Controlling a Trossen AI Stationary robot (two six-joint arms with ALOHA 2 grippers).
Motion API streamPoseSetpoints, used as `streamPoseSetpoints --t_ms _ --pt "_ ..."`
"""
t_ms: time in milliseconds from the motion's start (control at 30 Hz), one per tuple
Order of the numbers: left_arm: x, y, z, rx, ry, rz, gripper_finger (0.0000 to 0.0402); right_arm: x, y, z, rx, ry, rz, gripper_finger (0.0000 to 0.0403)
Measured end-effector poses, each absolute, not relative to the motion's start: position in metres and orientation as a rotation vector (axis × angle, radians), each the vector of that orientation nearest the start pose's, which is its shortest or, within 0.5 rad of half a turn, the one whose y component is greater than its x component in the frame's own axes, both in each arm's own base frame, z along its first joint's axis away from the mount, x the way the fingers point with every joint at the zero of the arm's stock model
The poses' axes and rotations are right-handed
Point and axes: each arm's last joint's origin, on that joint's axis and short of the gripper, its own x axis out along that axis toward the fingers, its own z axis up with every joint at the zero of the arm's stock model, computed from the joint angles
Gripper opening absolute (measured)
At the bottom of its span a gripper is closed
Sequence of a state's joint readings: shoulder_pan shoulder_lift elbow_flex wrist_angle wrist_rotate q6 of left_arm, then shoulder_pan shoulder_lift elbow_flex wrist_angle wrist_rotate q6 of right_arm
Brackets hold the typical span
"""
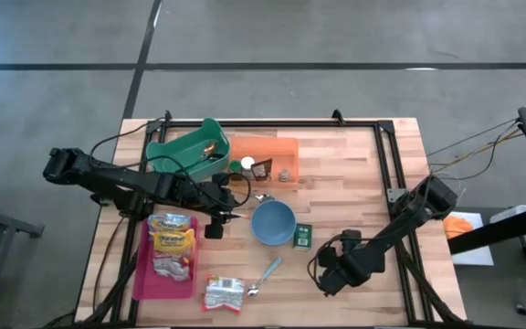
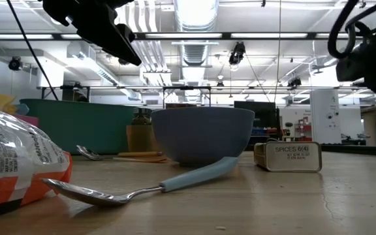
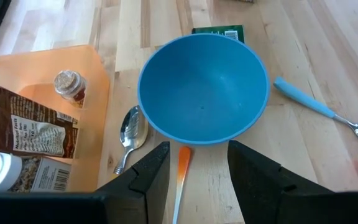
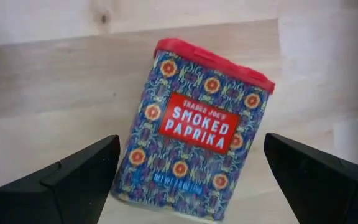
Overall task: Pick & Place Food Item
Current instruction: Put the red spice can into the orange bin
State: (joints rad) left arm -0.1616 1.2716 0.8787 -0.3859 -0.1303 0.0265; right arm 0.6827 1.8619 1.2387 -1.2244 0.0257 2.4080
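A smoked paprika tin with a red lid and a blue patterned label lies flat on the wooden table. My right gripper hovers over it, pointing steeply down, open. Its fingers stand on either side of the tin, apart from it. In the high view that gripper is at the table's near right and covers the tin. My left gripper hangs open above the table at the left of the blue bowl, holding nothing. In the high view it sits between the bowl and the pink tray.
Around the blue bowl are a green spice tin, a blue-handled spoon, a metal spoon and an orange-handled utensil. A snack bag lies near the front edge. A pink tray, green bin and orange tray stand left and far.
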Motion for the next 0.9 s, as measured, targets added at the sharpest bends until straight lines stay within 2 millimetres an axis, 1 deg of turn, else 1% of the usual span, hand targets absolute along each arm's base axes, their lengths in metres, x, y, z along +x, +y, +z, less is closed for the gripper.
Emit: streamPoseSetpoints --t_ms 167,333,467,700,800,900 --pt "0.257 -0.038 0.25 0.139 0.772 -0.04 0.0161 0.236 0.191 0.158 1.046 1.104 -1.55 0.0392" --pt "0.257 -0.038 0.25 0.138 0.771 -0.04 0.0161 0.24 0.193 0.138 1.006 1.124 -1.545 0.0392" --pt "0.257 -0.038 0.25 0.138 0.77 -0.04 0.0161 0.242 0.195 0.128 0.965 1.142 -1.564 0.0392" --pt "0.257 -0.038 0.25 0.118 0.77 -0.034 0.0161 0.244 0.197 0.128 0.948 1.142 -1.589 0.039" --pt "0.257 -0.038 0.25 0.115 0.77 -0.033 0.0162 0.245 0.197 0.128 0.945 1.148 -1.585 0.0369" --pt "0.257 -0.038 0.25 0.115 0.77 -0.033 0.0162 0.245 0.197 0.128 0.93 1.156 -1.568 0.032"
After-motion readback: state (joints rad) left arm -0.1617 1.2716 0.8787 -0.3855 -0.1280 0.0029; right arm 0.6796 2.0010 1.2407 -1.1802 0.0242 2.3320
